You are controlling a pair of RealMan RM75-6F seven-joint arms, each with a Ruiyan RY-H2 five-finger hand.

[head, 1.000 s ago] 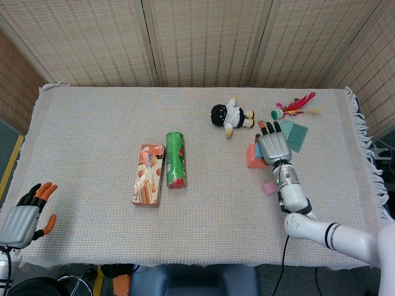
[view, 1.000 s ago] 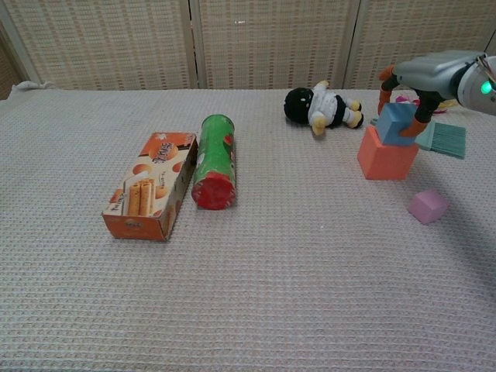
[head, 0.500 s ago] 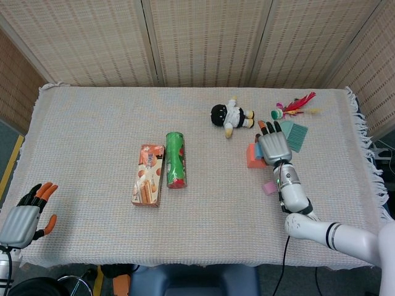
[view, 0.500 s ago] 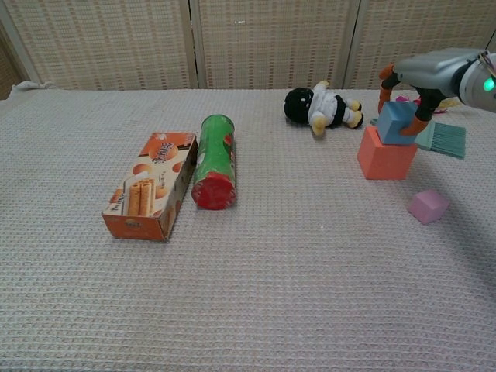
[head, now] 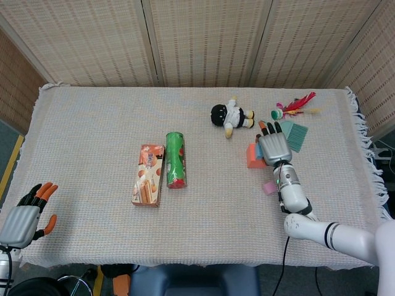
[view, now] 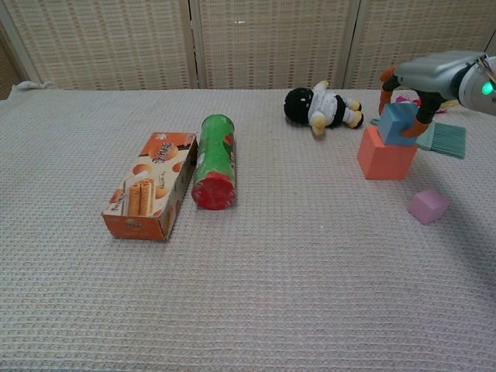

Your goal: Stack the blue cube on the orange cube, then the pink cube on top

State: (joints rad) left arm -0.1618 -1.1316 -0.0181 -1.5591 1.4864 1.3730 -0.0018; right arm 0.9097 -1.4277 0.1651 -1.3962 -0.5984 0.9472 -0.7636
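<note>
While the woven cloth-covered table [head: 92,123] is filling much of both views, its right fringe is running out of the chest view. Behind it, ribbed wicker screens [view: 263,39] are standing, cut off at the top.

Right hand [view: 422,77]: metallic grey shell, orange fingertips; its wrist is being cropped by the chest view's edge. From the head view it is hiding most of the blue cube; the chest view is showing its fingers on either side of the blue cube [view: 397,124]. Left hand [head: 23,216]: raised at the table's near-left corner, fingers apart, holding nothing, partly cut off.

Biscuit box [view: 151,184]: flat printed cardboard, lying beside a green cylindrical can [view: 215,160] with a red end.

Orange cube [view: 385,153]: matte, square-edged, sitting on the cloth with the blue cube tilted on its top right part.

Plush doll [view: 319,107]: soft, black-headed, lying on its side.

Teal brush [view: 443,139]: bristled, partly behind the hand.

Pink cube [view: 428,206]: small, pale, lying apart, nearer than the orange cube.

Feathered toy [head: 295,105]: small, red, lying beyond the right hand.
</note>
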